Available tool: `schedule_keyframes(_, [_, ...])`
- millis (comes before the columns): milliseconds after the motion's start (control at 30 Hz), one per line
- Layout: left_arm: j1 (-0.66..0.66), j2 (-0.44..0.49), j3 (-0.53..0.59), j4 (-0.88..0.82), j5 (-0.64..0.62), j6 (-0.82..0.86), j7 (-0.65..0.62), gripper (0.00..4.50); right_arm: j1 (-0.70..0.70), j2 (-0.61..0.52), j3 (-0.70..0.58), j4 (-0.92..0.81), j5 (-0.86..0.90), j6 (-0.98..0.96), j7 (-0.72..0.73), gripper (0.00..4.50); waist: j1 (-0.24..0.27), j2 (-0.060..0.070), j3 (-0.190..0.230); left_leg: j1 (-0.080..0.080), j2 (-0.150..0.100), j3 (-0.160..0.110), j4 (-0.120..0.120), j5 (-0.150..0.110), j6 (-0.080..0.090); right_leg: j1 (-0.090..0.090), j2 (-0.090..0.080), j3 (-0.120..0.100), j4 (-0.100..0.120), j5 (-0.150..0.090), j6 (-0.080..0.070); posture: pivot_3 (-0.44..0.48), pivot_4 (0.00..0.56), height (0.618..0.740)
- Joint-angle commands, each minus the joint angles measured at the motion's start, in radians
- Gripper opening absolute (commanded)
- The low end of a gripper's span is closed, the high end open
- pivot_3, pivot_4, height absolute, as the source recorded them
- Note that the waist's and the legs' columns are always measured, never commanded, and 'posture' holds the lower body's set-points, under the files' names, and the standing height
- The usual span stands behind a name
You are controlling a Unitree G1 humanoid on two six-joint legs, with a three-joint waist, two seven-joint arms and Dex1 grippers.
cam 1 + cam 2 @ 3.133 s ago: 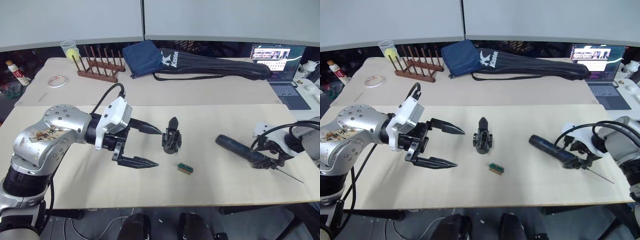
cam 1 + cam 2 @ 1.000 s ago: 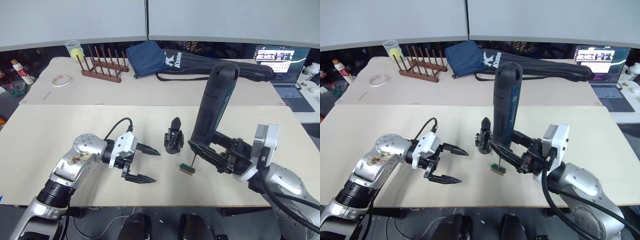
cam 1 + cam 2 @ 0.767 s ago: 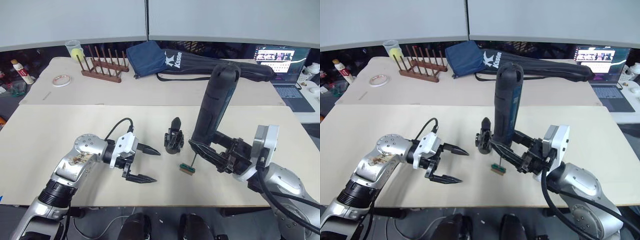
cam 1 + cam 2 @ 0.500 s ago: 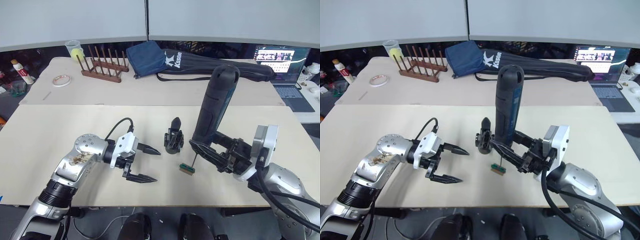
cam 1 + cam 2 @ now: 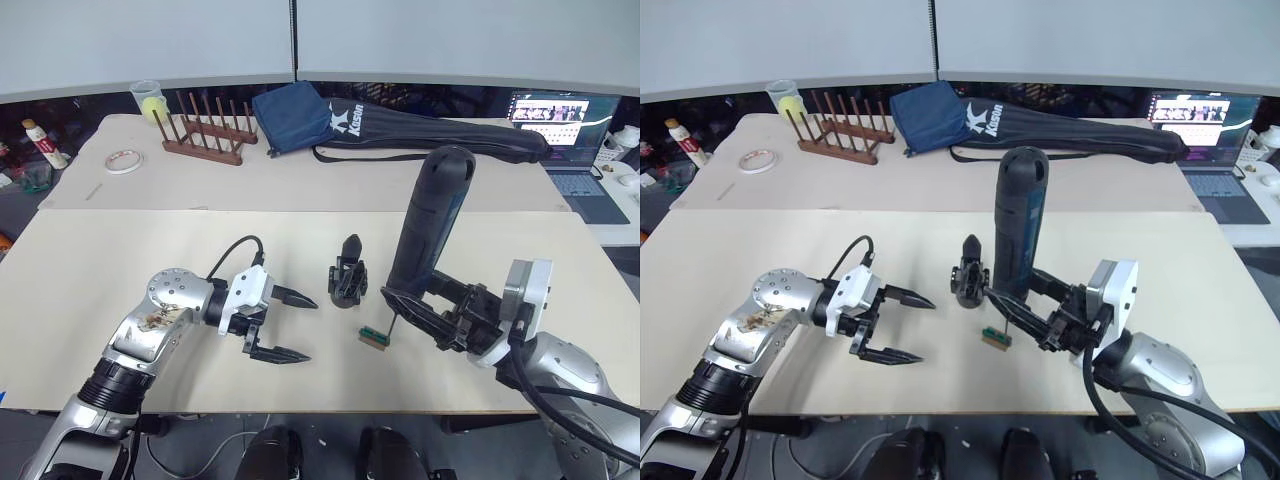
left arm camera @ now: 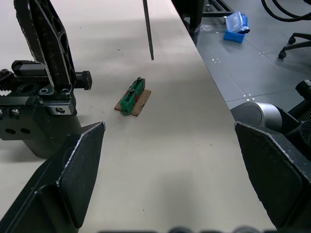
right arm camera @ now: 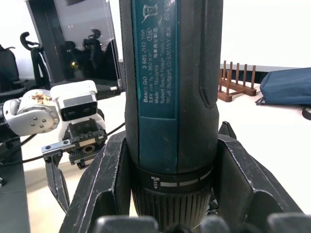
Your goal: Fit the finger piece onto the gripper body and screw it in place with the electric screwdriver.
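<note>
The gripper body point(image 5: 347, 285) stands mid-table with a pointed black finger rising from it; it also appears in the left wrist view point(image 6: 34, 116). A separate finger piece is out of view. My right gripper point(image 5: 432, 312) is shut on the electric screwdriver point(image 5: 431, 228), held nearly upright. Its thin bit point(image 5: 391, 322) points down just above a tiny green-and-red piece point(image 5: 374, 339), to the right of the body. In the right wrist view the screwdriver point(image 7: 170, 97) sits between the fingers point(image 7: 104, 187). My left gripper point(image 5: 308, 328) is open and empty, left of the body.
On the back table are a wooden peg rack point(image 5: 205, 135), a blue pouch point(image 5: 290, 115), a long black bag point(image 5: 430, 130), a tape roll point(image 5: 124, 160), a cup point(image 5: 147, 100) and a laptop point(image 5: 565, 130). The table's front edge runs close below both grippers.
The right gripper has lifted the screwdriver off the table, and its top now sits higher. The left gripper has moved lower; the gripper body and the green-and-red piece have stayed put.
</note>
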Motion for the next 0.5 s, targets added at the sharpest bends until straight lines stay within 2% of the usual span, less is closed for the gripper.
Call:
schedule_keyframes(33, [-0.008, -0.001, 0.011, -0.007, 0.001, -0.024, -0.007, 4.5, 0.012, 0.012, 0.01, -0.014, -0.032, -0.089, 0.02, 1.91, 0.001, 0.0, 0.0, 0.0, 0.0, 0.0, 0.0, 0.0, 0.0, 0.0, 0.0, 0.0, 0.0, 0.0, 0.0, 0.0, 0.15, 0.74])
schedule_keyframes(500, [-0.004, -0.002, 0.012, -0.027, -0.002, -0.012, 0.002, 4.5, 0.043, 0.027, 0.039, 0.044, -0.089, -0.182, 0.049, 1.91, 0.0, 0.0, 0.0, 0.0, 0.0, 0.0, 0.0, 0.0, 0.0, 0.0, 0.0, 0.0, 0.0, 0.0, 0.0, 0.0, 0.15, 0.74])
